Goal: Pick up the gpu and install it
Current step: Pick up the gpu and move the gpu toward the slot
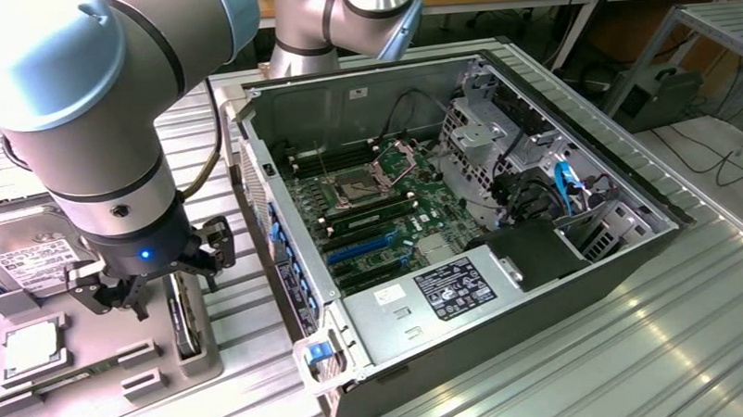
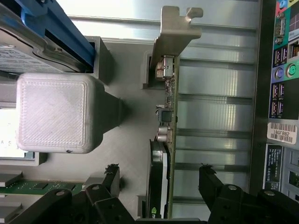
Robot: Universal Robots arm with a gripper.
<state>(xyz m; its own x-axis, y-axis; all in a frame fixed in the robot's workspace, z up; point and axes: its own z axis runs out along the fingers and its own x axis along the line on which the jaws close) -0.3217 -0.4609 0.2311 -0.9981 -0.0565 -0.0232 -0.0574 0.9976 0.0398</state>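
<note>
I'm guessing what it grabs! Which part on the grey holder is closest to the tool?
The gpu, the thin card standing on edge with a silvery bracket. The open tool hangs over it; the hard drive and processor chip are farther off.

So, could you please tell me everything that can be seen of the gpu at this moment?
The gpu is a thin card standing on its long edge in a slot of the grey holder, beside the open computer case. Seen edge-on in the wrist view, it has a silvery metal end bracket with a bent tab, small components along the board, and a black cooler on one face. The open gripper straddles it, with a finger on either side and neither touching.
</note>
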